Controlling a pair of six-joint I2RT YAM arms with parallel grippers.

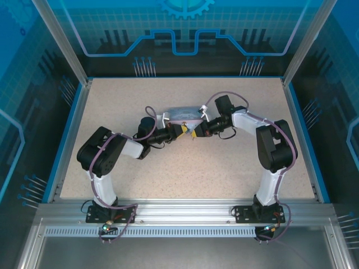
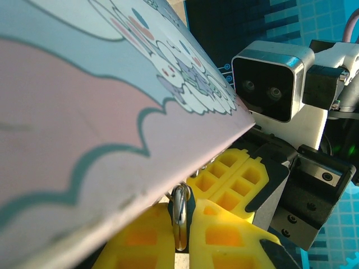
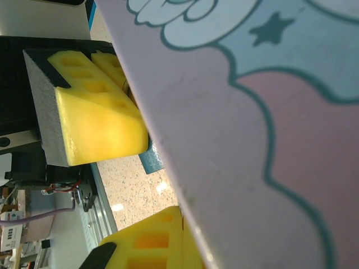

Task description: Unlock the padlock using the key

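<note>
Left pincer (image 2: 182, 232) is clamped on the padlock (image 2: 179, 204), which hangs just under the edge of the tin (image 2: 84, 112). The right pincer (image 2: 227, 179) sits just beside that edge, and whether it is closed on the key I cannot tell. Crowded by the tin, the key could go in askew or slip free.

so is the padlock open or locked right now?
Cannot tell. Left wrist view shows a thin metal loop at the edge of the tin, likely the shackle; body and keyway are hidden.
</note>
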